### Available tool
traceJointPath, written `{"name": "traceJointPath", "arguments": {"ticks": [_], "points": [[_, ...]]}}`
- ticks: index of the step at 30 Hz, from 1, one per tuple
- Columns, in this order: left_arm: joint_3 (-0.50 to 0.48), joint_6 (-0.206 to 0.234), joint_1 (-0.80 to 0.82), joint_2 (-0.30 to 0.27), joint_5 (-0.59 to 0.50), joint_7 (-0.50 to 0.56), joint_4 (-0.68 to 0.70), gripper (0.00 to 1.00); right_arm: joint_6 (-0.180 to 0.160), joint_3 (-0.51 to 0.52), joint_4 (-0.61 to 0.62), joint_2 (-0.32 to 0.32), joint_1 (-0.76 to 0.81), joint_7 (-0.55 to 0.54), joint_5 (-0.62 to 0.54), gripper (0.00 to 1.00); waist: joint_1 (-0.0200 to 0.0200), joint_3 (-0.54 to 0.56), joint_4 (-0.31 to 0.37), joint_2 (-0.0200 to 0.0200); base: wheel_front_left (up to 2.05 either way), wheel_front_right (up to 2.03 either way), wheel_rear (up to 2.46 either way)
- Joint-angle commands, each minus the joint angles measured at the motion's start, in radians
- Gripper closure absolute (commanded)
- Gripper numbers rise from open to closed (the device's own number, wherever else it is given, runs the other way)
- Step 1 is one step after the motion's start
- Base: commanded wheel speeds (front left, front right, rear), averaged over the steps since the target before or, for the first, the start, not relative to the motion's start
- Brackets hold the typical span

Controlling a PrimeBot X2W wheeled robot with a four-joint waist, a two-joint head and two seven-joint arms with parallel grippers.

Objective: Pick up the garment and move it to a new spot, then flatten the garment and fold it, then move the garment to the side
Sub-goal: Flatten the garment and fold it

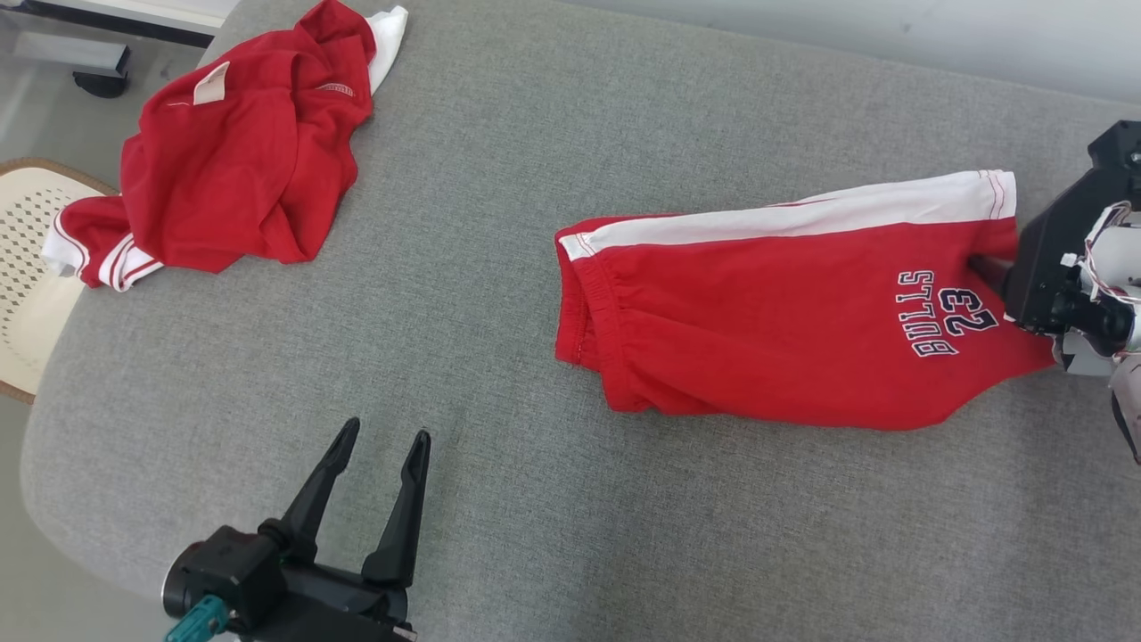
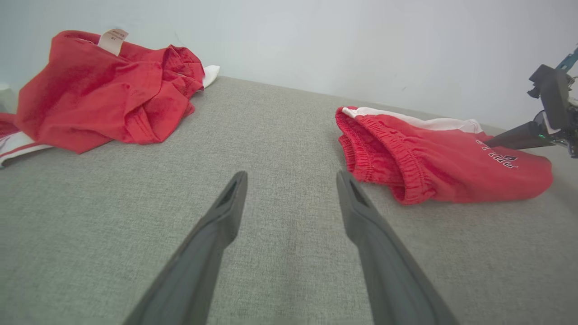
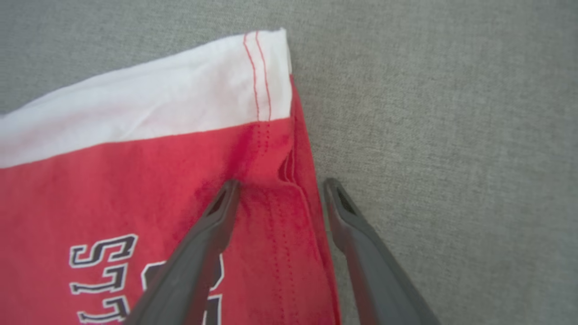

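Shorts: folded, flat on the right half of the table, waistband toward the middle.
Right gripper: fingers spread, holding nothing, astride the leg hem.
Left gripper: fingers spread, empty, by the near edge.
Risk: closing here may catch only the top layer, so the fold opens; contact with the cloth is unclear.
Around: crumpled red shirt at far left corner, wicker chair past left edge; neither obstructs.

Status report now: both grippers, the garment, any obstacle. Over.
Left gripper open, empty, over grey fabric surface. Right gripper open, astride hem of folded red shorts with white stripe. Crumpled red shirt far left, apart.
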State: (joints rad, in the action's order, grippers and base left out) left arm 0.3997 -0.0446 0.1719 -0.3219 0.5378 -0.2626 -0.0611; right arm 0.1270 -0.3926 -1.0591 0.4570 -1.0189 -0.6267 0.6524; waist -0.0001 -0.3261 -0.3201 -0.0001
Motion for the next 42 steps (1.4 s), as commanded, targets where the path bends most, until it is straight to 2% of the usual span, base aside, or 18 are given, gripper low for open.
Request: {"name": "traceJointPath", "arguments": {"ticks": [1, 2, 13, 28, 37, 42], "points": [[-0.007, -0.007, -0.008, 0.005, -0.011, -0.004, -0.009, 0.0, 0.007, -0.018, -0.01, -0.042, 0.064, -0.022, 0.001, 0.82, 0.0001, 0.005, 0.001, 0.0001, 0.0, 0.0, 0.0], [-0.009, -0.007, -0.01, 0.009, -0.013, -0.004, -0.012, 0.0, 0.007, -0.019, -0.001, -0.037, 0.068, -0.017, -0.001, 1.0, 0.0001, 0.008, 0.003, 0.0001, 0.0, 0.0, 0.0], [-0.007, -0.032, -0.026, 0.022, -0.016, -0.004, -0.056, 0.0, 0.003, 0.036, -0.01, 0.038, 0.079, 0.079, -0.077, 1.0, 0.0001, 0.062, 0.05, 0.0001, 0.0, 0.0, 0.0], [0.007, -0.024, -0.054, 0.02, 0.009, 0.016, -0.083, 0.0, 0.003, 0.15, -0.106, 0.095, 0.118, 0.227, -0.221, 1.0, 0.0001, 0.173, 0.128, 0.0001, 0.0, 0.0, 0.0], [0.02, -0.023, -0.047, 0.018, 0.015, 0.027, -0.077, 0.0, 0.003, 0.147, -0.077, 0.022, 0.082, 0.208, -0.279, 1.0, 0.0001, 0.19, 0.136, 0.0001, 0.0, 0.0, 0.0], [0.029, -0.032, -0.045, 0.021, 0.02, 0.027, -0.077, 0.0, 0.003, 0.117, -0.02, -0.055, 0.078, 0.161, -0.305, 1.0, 0.0001, 0.196, 0.118, 0.0001, 0.0, 0.0, 0.0]]}}
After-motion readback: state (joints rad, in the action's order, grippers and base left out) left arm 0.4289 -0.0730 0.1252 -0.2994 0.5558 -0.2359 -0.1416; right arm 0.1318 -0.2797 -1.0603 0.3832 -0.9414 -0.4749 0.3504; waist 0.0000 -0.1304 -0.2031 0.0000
